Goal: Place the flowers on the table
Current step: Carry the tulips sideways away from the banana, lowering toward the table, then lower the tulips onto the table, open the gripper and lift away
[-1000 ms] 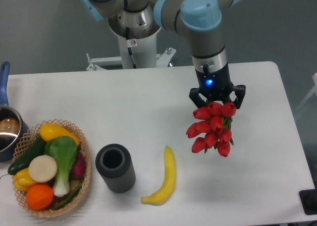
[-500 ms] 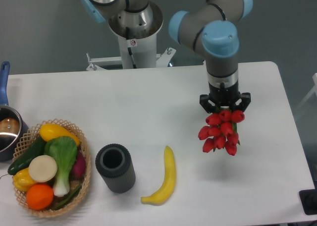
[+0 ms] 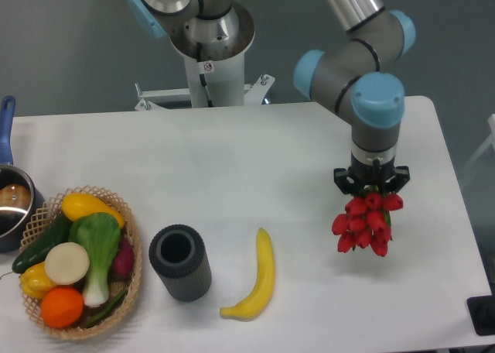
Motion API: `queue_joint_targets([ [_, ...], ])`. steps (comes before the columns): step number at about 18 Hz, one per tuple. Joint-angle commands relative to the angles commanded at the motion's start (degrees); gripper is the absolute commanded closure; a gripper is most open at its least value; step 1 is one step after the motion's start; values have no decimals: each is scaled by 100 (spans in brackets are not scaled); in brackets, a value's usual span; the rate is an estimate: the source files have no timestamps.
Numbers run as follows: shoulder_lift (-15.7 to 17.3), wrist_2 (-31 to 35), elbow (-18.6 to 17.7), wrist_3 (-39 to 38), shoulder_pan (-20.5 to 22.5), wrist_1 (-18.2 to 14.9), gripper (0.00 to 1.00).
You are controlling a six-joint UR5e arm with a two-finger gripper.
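The flowers (image 3: 365,223), a bunch of red tulip buds, hang from my gripper (image 3: 371,184) over the right side of the white table (image 3: 255,159). The buds point down and toward the camera; their stems are hidden under the gripper. The gripper is shut on the bunch, with its dark fingers showing on either side of the top buds. I cannot tell whether the buds touch the tabletop.
A yellow banana (image 3: 257,279) lies at the front middle. A dark grey cylinder vase (image 3: 179,262) stands left of it. A wicker basket (image 3: 131,254) of vegetables sits at the front left, with a pot (image 3: 11,202) behind it. The table's right edge is near the flowers.
The gripper has carried the flowers to the right and toward the front of the table, and they sit lower in view than before.
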Motion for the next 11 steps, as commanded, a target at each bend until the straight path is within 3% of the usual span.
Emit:
queue_joint_targets([
  [7,-264,-53,229,17,52,9,46],
  [9,-282,-70,255,61,79,17,25],
  [11,-273,-70,325,61,97,18,10],
])
